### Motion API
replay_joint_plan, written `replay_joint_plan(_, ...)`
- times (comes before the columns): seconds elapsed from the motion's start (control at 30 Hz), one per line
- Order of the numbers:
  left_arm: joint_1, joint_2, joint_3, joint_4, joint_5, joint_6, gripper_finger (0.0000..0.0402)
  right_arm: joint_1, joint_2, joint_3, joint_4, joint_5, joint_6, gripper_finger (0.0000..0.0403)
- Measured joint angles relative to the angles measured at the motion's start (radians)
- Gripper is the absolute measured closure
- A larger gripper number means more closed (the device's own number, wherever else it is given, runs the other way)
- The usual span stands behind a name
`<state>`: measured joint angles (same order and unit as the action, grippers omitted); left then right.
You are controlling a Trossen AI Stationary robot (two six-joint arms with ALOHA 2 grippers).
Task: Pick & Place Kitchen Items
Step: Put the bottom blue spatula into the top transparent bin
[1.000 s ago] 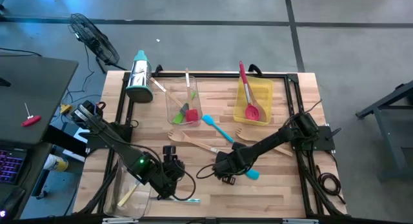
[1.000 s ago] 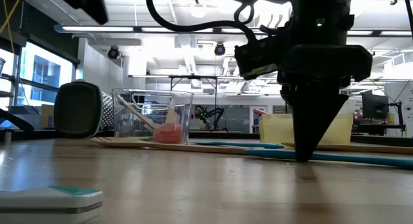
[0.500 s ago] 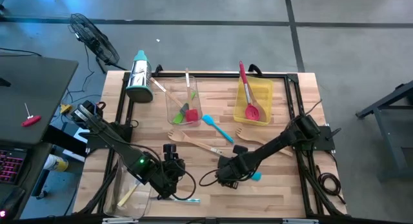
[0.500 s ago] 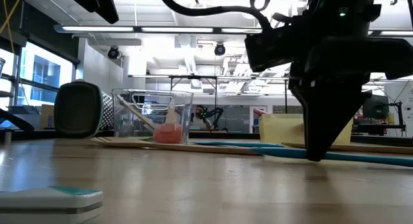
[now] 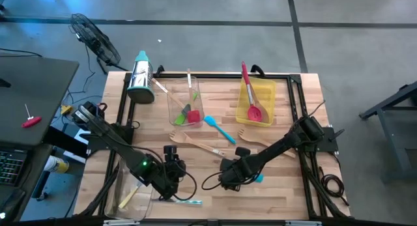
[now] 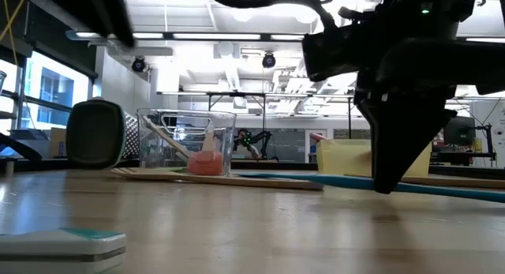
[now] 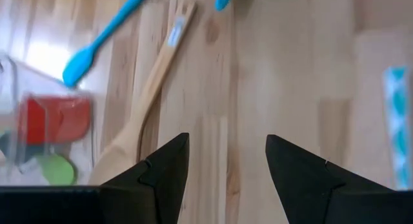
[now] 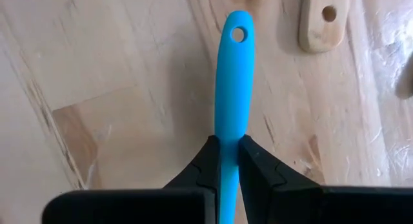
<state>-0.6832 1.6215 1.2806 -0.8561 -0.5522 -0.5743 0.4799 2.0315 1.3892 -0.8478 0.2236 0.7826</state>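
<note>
Fingers (image 8: 227, 161) of right arm clamp blue spatula (image 8: 232, 82) mid-table, clear of edges.

blue spatula (image 8: 233, 88) blade partly hidden behind right end effector (image 8: 224, 161)

left gripper (image 5: 171, 176): high, fingers apart | right gripper (image 5: 229, 176): low, fingers pinched shut

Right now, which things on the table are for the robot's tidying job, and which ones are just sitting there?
For the job:
blue spatula, pinched by the right end effector
second blue spatula
wooden spoon
wooden fork
red spatula

Just there:
box grater
yellow bin
clear bin
</note>
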Motion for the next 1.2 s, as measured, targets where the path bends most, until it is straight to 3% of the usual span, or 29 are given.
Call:
replay_joint_plan(0.17,-0.014,0.001,-0.135,0.145,-0.009,-0.023,0.0204,0.015,0.0,0.034,-0.012,0.038,-0.002,0.0382)
replay_joint_plan(0.4,-0.01,-0.001,-0.231,0.457,-0.084,0.114,0.0204,0.044,-0.001,0.127,-0.014,0.085,-0.05,0.0383)
replay_joint_plan(0.87,-0.011,-0.002,-0.236,0.525,-0.088,0.133,0.0204,0.127,-0.001,0.344,-0.072,0.232,-0.12,0.0383)
replay_joint_plan(1.2,-0.088,-0.002,-0.234,0.783,-0.086,0.267,0.0204,0.219,-0.001,0.435,-0.085,0.351,-0.134,0.0383)
